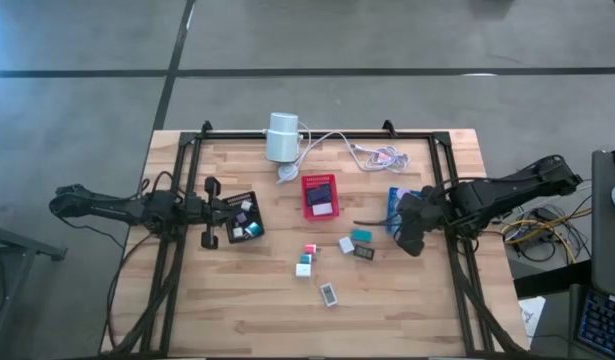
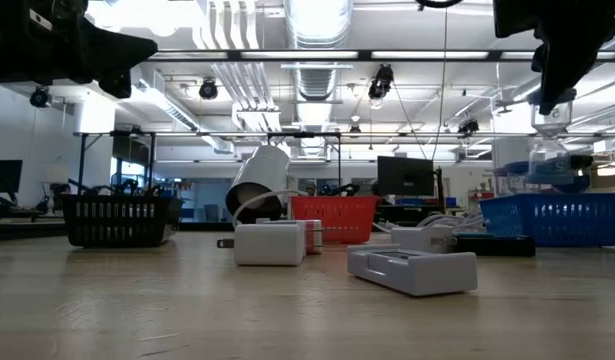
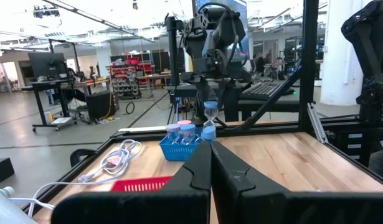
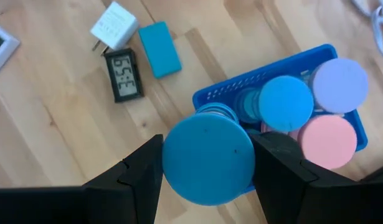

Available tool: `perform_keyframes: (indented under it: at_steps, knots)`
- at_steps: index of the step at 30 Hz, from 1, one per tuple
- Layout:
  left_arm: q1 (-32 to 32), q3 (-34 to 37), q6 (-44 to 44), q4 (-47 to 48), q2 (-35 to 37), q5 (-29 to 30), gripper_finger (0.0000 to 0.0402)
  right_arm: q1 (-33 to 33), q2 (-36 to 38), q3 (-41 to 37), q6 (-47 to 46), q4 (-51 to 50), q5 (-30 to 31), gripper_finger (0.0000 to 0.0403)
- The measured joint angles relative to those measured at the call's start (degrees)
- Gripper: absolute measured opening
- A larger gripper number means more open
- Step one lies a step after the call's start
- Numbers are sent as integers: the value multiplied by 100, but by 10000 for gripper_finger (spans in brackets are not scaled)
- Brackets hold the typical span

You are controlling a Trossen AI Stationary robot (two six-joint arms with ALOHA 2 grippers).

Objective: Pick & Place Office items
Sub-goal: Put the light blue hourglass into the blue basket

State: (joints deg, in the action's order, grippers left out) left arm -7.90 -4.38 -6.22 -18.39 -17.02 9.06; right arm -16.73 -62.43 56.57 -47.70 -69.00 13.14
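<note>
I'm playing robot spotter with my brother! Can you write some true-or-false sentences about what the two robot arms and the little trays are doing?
1. The right gripper is holding a thing with a round blue top. True.
2. The left gripper is wide open. False: its fingers are shut together, holding nothing.
3. The blue tray has round-topped things in it: one blue, one purple, one pink. True.
4. The red tray sits at the table's right edge. False: it sits near the middle, just below the white cylinder.
5. The teal block lies inside the blue tray. False: it lies on the bare wood beside a small display.
</note>
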Motion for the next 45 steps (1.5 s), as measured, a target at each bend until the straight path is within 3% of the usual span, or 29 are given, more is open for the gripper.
perform_keyframes:
  at_steps: [25, 45]
  knots:
    - [-2, 0, 0, 0, 2, 0, 5, 31, -549, -244, -16, 34, 241, 196]
    - [2, 0, 0, 0, 2, 2, 5, 870, -560, -368, -314, 290, -203, 196]
